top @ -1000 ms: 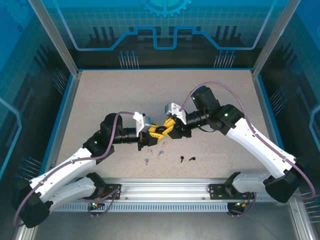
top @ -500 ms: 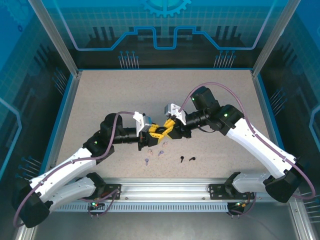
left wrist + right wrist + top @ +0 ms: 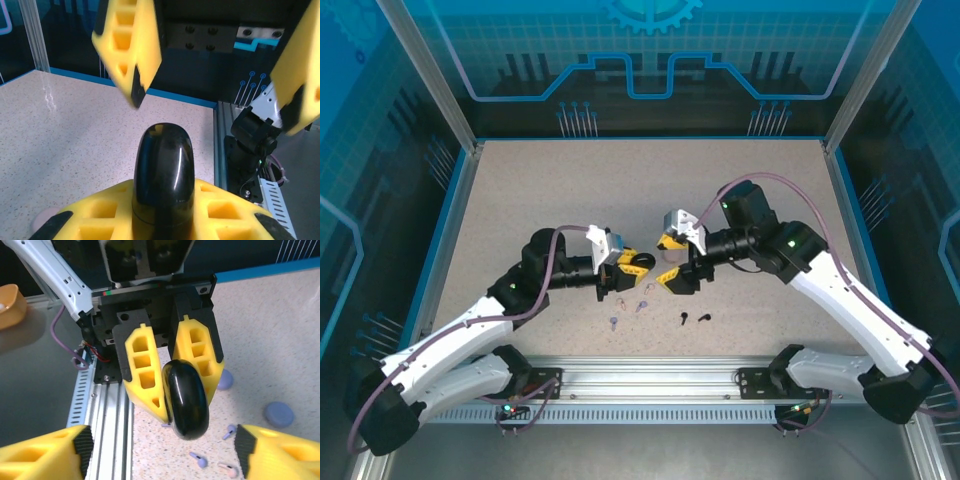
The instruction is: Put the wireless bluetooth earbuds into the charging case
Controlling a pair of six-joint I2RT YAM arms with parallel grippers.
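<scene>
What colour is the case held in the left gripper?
Glossy black case, clearest in the right wrist view.

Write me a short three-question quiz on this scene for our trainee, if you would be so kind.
1. True or false: the right claw is shut on the black case.
2. Which one grips the black case? A the left claw; B the right claw; C neither.
3. What colour are the two earbuds lying on the table to the right of the lavender earbuds in the top view?
Key: 1 false, its jaws stand open, apart from the case. 2 A. 3 black.
</scene>
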